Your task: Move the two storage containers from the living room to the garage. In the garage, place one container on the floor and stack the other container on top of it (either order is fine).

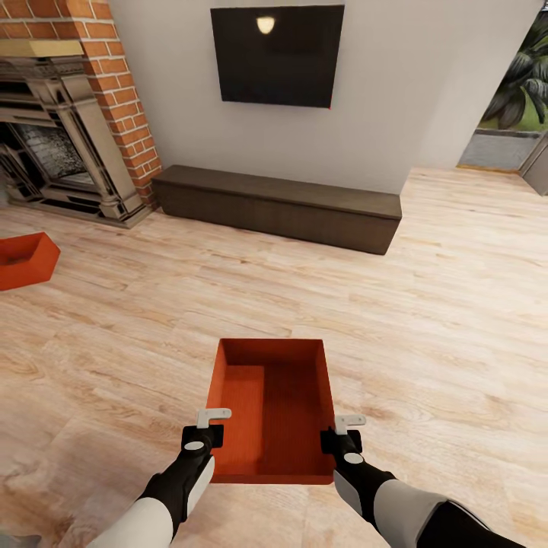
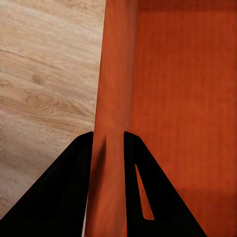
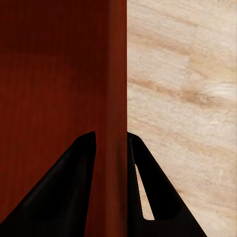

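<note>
A: What room is this?

B: A living room with a light wood plank floor (image 1: pixel 426 320) running back to a pale wall.

A: And the grippers?

B: The left gripper (image 1: pixel 214 415) is clamped on the left wall of an orange-red rectangular open-topped storage container (image 1: pixel 274 411). In the left wrist view its two dark fingers (image 2: pixel 74 197) sit one on each side of that thin wall (image 2: pixel 112 98), pressed against it. The right gripper (image 1: pixel 349 420) does the same on the opposite wall; the right wrist view shows a finger (image 3: pixel 69 197) inside the box and its partner outside, with the wall (image 3: pixel 114 98) pinched between them.

A: Where is that container?

B: Straight ahead of the robot, between the two arms, its long sides running away from the camera. Whether its base touches the planks I cannot tell.

A: Is there another one?

B: Yes, a second orange-red container (image 1: pixel 24 261) sits on the floor well off to the left, cut by the picture's edge, in front of the red brick fireplace (image 1: pixel 76 114).

A: What lies further back?

B: A long dark low cabinet (image 1: pixel 278 207) stands against the wall, a black wall television (image 1: pixel 276 55) hangs above it, and at the far right an opening shows green plants (image 1: pixel 525 87).
</note>
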{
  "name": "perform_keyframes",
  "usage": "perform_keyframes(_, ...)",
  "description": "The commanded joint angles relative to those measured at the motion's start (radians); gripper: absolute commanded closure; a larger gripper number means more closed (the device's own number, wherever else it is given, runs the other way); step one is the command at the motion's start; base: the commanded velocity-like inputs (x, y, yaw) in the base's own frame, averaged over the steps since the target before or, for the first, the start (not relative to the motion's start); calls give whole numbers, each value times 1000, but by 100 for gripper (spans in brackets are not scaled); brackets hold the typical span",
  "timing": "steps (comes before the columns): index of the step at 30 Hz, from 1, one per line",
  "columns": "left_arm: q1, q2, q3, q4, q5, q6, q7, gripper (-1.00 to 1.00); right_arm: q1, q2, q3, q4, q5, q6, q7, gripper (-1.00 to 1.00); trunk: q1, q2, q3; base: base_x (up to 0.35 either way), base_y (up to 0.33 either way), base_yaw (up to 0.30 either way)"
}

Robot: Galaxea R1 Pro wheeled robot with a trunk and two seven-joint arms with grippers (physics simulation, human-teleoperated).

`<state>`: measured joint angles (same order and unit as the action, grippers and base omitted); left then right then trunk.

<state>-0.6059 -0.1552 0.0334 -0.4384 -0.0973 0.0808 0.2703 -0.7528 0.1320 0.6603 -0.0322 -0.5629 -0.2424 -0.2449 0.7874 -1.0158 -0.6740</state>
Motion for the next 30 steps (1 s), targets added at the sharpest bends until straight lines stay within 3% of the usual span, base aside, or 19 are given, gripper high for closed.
perform_keyframes(1, 0, 0, 28, 0, -12, 9, 9, 100, 0, 0, -18, -3, 8, -18, 1, 100, -4, 7, 3, 0, 0, 0)
perform_keyframes(30, 0, 0, 28, -1, -12, 10, 9, 100, 0, 0, -17, -2, 8, -19, 1, 100, -115, 210, 98, 0, 0, 0)
